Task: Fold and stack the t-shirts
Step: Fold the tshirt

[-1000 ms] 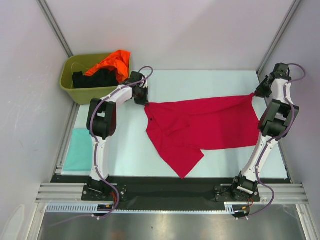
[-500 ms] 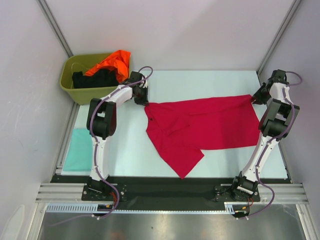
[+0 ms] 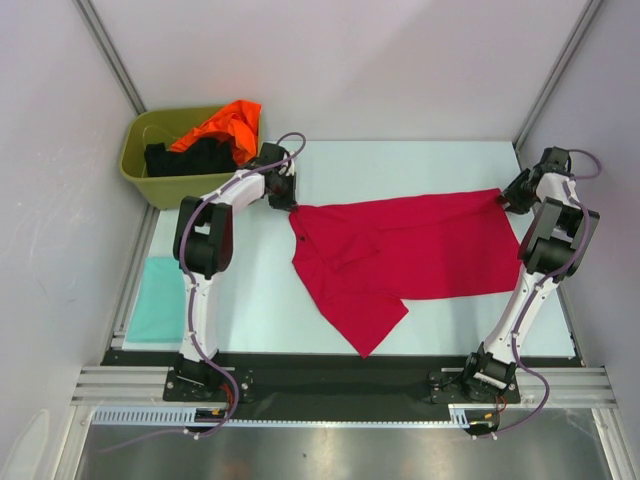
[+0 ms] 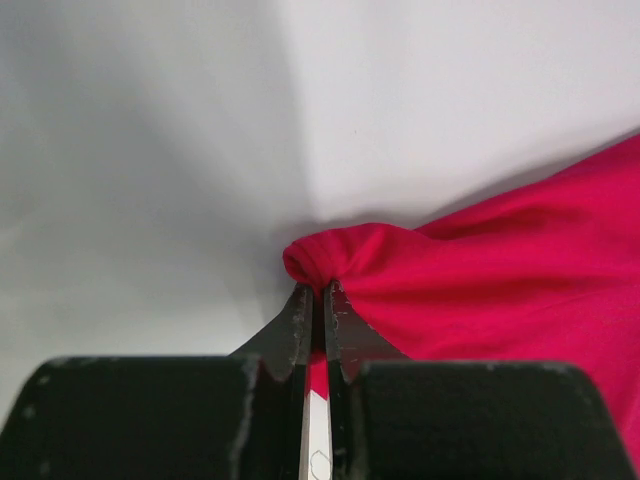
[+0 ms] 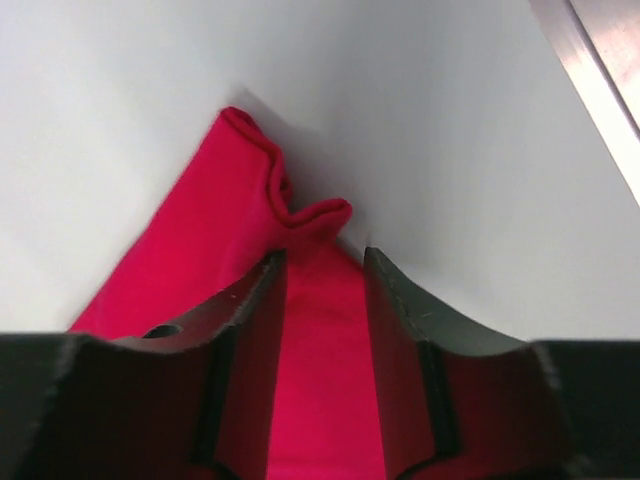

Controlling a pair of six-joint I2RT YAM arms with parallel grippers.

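A crimson-red t-shirt (image 3: 400,255) lies spread across the table, one part folded over toward the front. My left gripper (image 3: 290,201) is shut on the shirt's far left corner (image 4: 335,255), the cloth bunched between the fingertips. My right gripper (image 3: 507,198) stands open over the shirt's far right corner (image 5: 300,215); red cloth lies slack between its parted fingers (image 5: 255,300). A pale teal t-shirt (image 3: 155,300), folded square, lies at the table's left edge. Orange (image 3: 225,125) and black (image 3: 185,158) t-shirts sit in the tub.
An olive-green tub (image 3: 150,185) stands at the back left, just behind my left arm. Frame rails run along the table's left and right edges, and the right arm is close to the right rail (image 3: 560,70).
The right gripper has opened partway, and the shirt's far right corner lies slack between its fingers. The left gripper has kept its hold without moving.
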